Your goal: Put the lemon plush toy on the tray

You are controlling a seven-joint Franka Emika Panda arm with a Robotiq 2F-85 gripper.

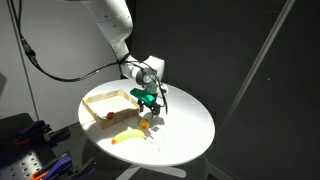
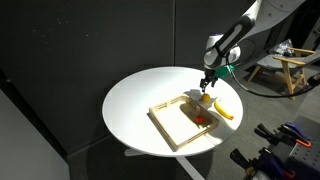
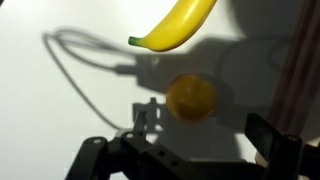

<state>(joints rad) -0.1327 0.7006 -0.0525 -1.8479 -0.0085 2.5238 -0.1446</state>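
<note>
OK, nearest the wrist cam, the end effector (image 3: pixel 178 142) sits at the bottom edge of the wrist view w/ its two dark fingers (image 3: pixel 95 152) spread wide, nothing between them, no contact w/ any toy. Just beyond the fingertips, approx. centred in the gap, the lemon plush toy (image 3: pixel 190 97) lies on the white worktop (image 3: pixel 60 100), a roundish yellow-orange lump clear of both fingers. Further out, at the top of that view, a curved yellow banana toy (image 3: pixel 175 25) lies apart from the lemon, dark-green stem end pointing left. A brownish strip at the right edge may be the tray rim; can't tell for sure. In both exterior views the arm reaches down over the round worktop (image 2: pixel 140 100) and the end effector (image 2: pixel 208 82) hangs above the lemon plush toy (image 2: pixel 205 100), which rests on the worktop outside the tray (image 2: pixel 178 124), near one corner; touching the rim or not, can't tell. The banana toy (image 2: pixel 224 110) lies beside the lemon, on the side away from the tray. A small red object (image 2: pixel 200 120) sits inside the tray, by the rim nearest the lemon. In an exterior view the end effector (image 1: pixel 150 103) stands over the lemon plush toy (image 1: pixel 148 124), w/ the banana toy (image 1: pixel 128 137) nearer the cam and the tray (image 1: pixel 90 103) behind, red object (image 1: pixel 105 116) in it.
</note>
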